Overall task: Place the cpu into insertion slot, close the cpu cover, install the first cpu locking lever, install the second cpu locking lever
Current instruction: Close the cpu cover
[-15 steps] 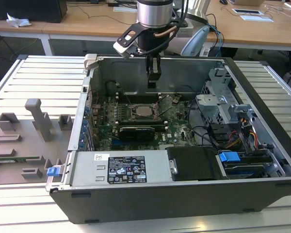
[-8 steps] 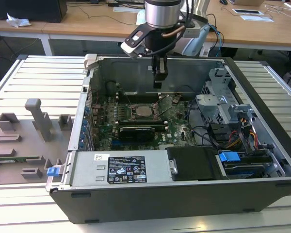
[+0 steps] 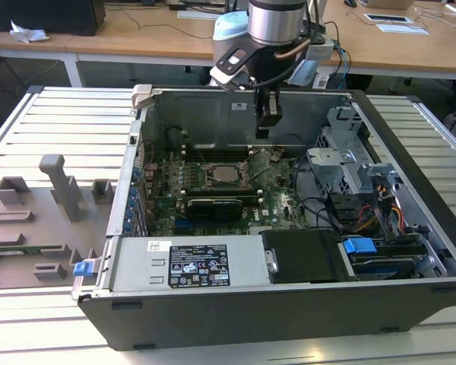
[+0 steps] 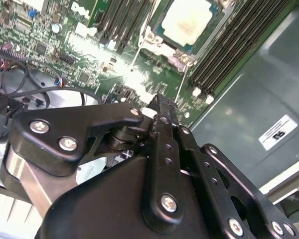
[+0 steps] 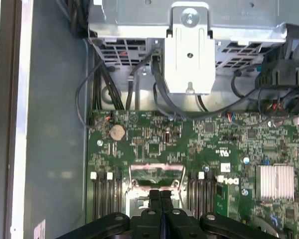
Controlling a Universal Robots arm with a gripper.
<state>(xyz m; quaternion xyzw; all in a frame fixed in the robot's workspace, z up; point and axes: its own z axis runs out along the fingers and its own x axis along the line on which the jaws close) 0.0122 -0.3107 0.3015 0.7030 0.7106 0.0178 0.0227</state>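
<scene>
Black two-finger gripper (image 3: 265,122) hovers over the green circuit board (image 3: 277,199) in the exterior view. Second wrist view: the small silvery-grey square cpu (image 4: 189,22) sits framed by the thin silvery metal cpu cover (image 4: 163,48). First wrist view: fingers (image 5: 155,198) pinched together, empty. Chip's likely light, stiff, fragile; edges only.

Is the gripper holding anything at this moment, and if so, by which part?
Nothing is held: the black gripper is shut, with nothing between its fingers, above the green motherboard.
</scene>
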